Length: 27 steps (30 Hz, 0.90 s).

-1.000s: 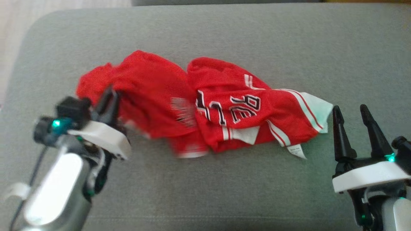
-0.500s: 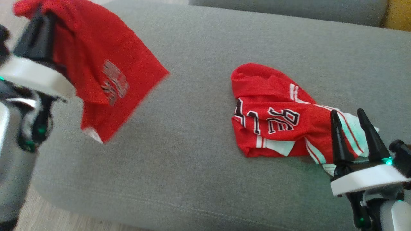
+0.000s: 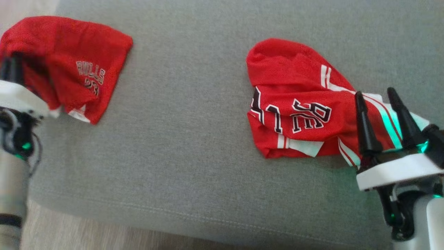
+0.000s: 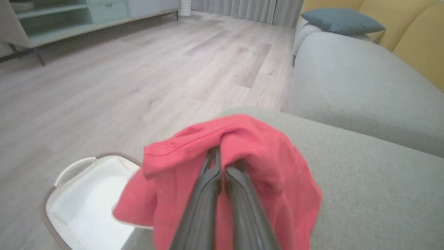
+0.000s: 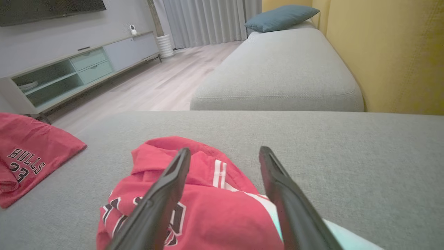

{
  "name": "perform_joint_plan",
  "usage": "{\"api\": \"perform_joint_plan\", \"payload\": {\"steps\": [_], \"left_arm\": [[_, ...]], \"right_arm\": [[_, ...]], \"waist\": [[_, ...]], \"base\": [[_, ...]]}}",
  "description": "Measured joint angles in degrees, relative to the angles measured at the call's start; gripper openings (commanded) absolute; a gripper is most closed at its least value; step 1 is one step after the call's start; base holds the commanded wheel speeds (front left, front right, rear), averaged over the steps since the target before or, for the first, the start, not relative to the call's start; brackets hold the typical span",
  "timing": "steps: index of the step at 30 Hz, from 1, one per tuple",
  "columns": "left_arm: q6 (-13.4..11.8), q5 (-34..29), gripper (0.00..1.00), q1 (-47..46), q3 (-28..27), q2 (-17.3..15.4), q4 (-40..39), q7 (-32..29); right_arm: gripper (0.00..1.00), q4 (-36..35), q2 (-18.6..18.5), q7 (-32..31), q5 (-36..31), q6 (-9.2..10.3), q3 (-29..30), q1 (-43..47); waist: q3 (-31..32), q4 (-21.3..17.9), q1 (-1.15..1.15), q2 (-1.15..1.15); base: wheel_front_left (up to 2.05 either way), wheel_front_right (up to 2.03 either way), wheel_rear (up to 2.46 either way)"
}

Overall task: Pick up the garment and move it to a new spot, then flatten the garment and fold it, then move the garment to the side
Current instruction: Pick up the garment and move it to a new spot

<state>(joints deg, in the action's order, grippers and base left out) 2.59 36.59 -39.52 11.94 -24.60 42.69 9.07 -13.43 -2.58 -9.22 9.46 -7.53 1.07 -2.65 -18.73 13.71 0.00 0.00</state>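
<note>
Landmark: sofa seat (image 3: 194, 146), grey, all places given vs. it.
Shorts (image 3: 66, 62): red, "BULLS 23" print, at seat's left end, partly draped over its edge; bunched, not flat. Prob. the garment being moved to a new spot.
L gripper (image 4: 222, 163): fingers pressed together, pinching a fold of the shorts near their top; cloth hangs over both fingers in wrist view. Held high on the bunch so the rest trails down onto the seat.
Jersey (image 3: 298, 107): red w/ white stripes + black lettering, crumpled at seat's right part, well apart from shorts.
R gripper (image 3: 381, 114): fingers spread, holding nothing, hovering at jersey's right edge, tips over the striped part. Looks parked, ready to help.
Basket (image 4: 83, 205): white, on floor just off seat's left end, below the shorts.
Stage (my read): relocation nearly done; release, flatten, fold to come.
Risk: shorts sit so near the edge they could slide off toward basket on release.
</note>
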Motion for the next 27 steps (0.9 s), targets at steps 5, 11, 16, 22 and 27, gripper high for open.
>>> {"api": "perform_joint_plan", "payload": {"steps": [5,11,16,22,27], "left_arm": [[3.0,1.7,0.0,-2.2,0.2,4.9,9.6,2.8],[4.3,3.4,1.0,-3.1,0.2,8.0,15.2,4.9],[1.9,-1.5,1.0,0.6,-2.8,7.9,9.0,5.2],[-3.2,-10.6,1.0,16.5,-7.3,10.2,-6.1,5.2],[-4.7,-15.7,1.0,24.7,-7.4,13.2,-17.3,5.2]], "right_arm": [[1.0,-1.9,0.0,-1.3,-0.9,0.0,0.4,-1.0],[1.0,-2.6,0.0,-1.9,-1.1,0.0,0.6,-1.8],[1.0,-1.3,0.0,-0.6,-0.9,0.0,0.6,-1.7],[1.0,0.2,0.0,0.7,-0.3,0.0,1.4,-1.0],[1.0,0.4,0.0,0.7,0.1,0.0,1.9,1.0]], "waist": [[-3.1,-1.1,0.0,0.0],[-3.9,-1.3,0.01,0.0],[-1.5,-1.7,0.0,0.0],[3.2,-2.3,0.0,0.0],[5.6,-2.8,0.0,0.0]], "base": [[0.0,0.0,0.0],[0.0,0.0,0.0],[0.0,0.0,0.0],[0.0,0.0,0.0],[0.0,0.0,0.0]]}}
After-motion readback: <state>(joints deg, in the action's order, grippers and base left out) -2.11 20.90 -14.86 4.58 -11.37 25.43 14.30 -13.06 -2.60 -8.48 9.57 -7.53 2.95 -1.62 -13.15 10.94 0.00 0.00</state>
